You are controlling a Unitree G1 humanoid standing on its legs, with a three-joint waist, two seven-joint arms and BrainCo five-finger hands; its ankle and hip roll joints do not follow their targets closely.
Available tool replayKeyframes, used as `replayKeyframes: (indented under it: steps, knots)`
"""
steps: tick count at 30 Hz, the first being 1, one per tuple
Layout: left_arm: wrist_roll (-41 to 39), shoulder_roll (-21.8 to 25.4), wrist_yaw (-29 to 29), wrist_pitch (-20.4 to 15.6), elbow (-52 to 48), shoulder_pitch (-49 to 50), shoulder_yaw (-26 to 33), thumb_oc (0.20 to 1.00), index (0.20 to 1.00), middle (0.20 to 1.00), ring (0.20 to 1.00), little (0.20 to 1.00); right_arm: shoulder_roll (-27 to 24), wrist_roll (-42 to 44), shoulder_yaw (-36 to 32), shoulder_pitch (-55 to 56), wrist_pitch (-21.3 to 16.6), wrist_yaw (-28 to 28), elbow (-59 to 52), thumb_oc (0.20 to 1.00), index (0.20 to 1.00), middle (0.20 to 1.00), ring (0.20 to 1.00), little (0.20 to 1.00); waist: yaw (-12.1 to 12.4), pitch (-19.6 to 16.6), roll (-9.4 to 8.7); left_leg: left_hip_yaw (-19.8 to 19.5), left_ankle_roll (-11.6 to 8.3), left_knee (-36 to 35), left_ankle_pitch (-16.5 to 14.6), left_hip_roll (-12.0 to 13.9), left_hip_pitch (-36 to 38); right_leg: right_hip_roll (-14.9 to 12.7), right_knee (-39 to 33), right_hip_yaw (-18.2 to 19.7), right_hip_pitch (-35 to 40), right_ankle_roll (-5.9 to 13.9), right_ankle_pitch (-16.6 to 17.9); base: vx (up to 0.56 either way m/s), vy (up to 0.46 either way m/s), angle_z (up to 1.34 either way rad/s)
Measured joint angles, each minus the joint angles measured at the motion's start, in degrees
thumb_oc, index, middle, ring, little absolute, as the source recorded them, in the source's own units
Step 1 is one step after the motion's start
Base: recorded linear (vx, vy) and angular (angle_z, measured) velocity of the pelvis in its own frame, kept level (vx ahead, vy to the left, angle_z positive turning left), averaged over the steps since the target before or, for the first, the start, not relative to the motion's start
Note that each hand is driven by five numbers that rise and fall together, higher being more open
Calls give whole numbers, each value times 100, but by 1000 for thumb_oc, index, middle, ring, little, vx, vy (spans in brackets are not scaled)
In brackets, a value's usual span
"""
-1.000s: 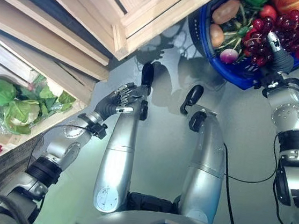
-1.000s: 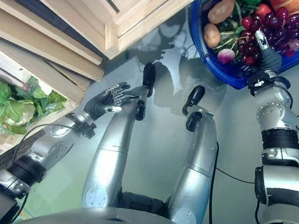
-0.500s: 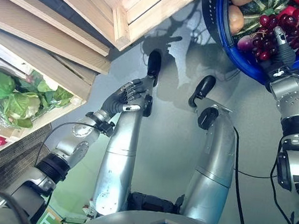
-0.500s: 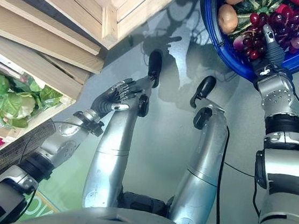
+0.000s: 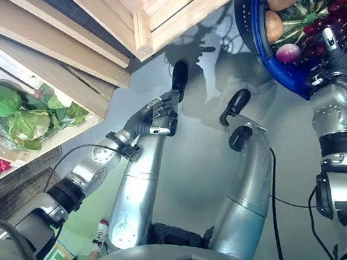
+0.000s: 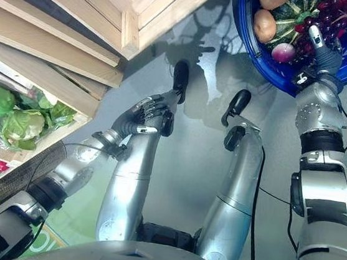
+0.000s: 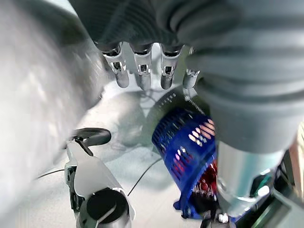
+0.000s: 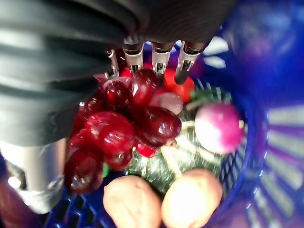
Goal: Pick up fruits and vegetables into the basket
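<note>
I see the right hand (image 8: 156, 52) inside the blue basket (image 6: 257, 58), fingers spread open at a bunch of red grapes (image 8: 123, 123). Two potatoes (image 8: 161, 199), a radish (image 8: 219, 127) and a striped green squash (image 6: 292, 32) lie beside it. The left hand (image 6: 138, 116) hangs low, fingers loosely extended and empty, near wooden crates (image 5: 59, 35) holding leafy greens (image 5: 18, 115).

Nothing readable anywhere here, honestly. No label or sticker on the blue basket (image 6: 273, 78), none on the wooden crates (image 5: 77, 37), nothing printed on the bagged greens (image 5: 18, 118). A green-and-white scrap (image 5: 58, 258) peeks in at the bottom edge, but its marks are too cut off to make out.
</note>
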Motion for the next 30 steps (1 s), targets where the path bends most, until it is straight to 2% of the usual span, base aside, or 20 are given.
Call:
replayKeyframes:
  steps: [2, 5, 11, 19, 24, 26, 28, 30]
  knots:
    - [216, -70, 188, -112, -15, 41, 1, 1000, 1000, 1000, 1000, 1000, 130, -385, 195, 308, 78, -148, -250, 1000, 1000, 1000, 1000, 1000, -88, 0, 0, 50, 22, -186, 11, 1, 363, 43, -199, 38, 335, 56, 50, -56, 60, -13]
    - [497, -80, 363, -275, -62, 60, 23, 1000, 1000, 1000, 1000, 1000, 387, -499, 204, 822, 79, -263, -546, 1000, 1000, 1000, 1000, 1000, -221, -2, 2, 99, 42, -402, 19, -3, 776, 71, -456, 33, 759, 101, 105, -44, 66, -7]
    - [1125, -22, 632, -425, -434, 257, 403, 1000, 1000, 1000, 1000, 1000, 1043, -606, 255, 2409, -345, -354, -1415, 1000, 1000, 1000, 1000, 1000, -482, -3, 1, 222, 56, -838, 4, 6, 1760, 169, -908, 86, 1684, 187, 165, -19, 39, -8]
    - [1929, 70, 1015, -682, -959, 541, 922, 1000, 1000, 1000, 1000, 1000, 1169, -1245, 394, 3722, -531, -425, -2183, 1000, 1000, 1000, 1000, 1000, -877, -3, 1, 397, 69, -1187, 17, 37, 2542, 259, -1293, 176, 2380, 245, 302, -23, 47, -13]
    - [3048, 442, 1741, -960, -1490, 802, 1556, 1000, 1000, 1000, 1000, 1000, 1133, -1774, 275, 4273, -763, -290, -2910, 1000, 1000, 1000, 1000, 1000, -1026, -3, 1, 587, 63, -1395, 17, 43, 3107, 284, -1367, 331, 2778, 256, 304, 30, 52, -13]
    - [3841, 599, 2334, -1052, -1828, 961, 1991, 1000, 1000, 1000, 1000, 1000, 1132, -2013, 138, 4520, -874, -173, -3187, 1000, 1000, 1000, 1000, 1000, -1061, -4, 5, 658, 29, -1545, 36, 54, 3375, 270, -1429, 327, 2948, 291, 295, 40, 41, -20]
    - [4734, 752, 2913, -989, -2021, 995, 2236, 1000, 1000, 1000, 1000, 1000, 1107, -2128, 63, 4642, -888, -112, -3295, 1000, 1000, 1000, 1000, 1000, -1131, -5, 8, 669, 13, -1593, 56, 56, 3483, 276, -1433, 323, 3029, 286, 293, 33, 26, -7]
    - [5695, 1020, 3462, -662, -2175, 925, 2420, 1000, 1000, 1000, 1000, 1000, 1001, -2138, 29, 4769, -897, 38, -3469, 1000, 1000, 1000, 1000, 1000, -1186, -4, 15, 723, -3, -1650, 87, 67, 3579, 278, -1433, 321, 3082, 284, 294, 35, 31, -5]
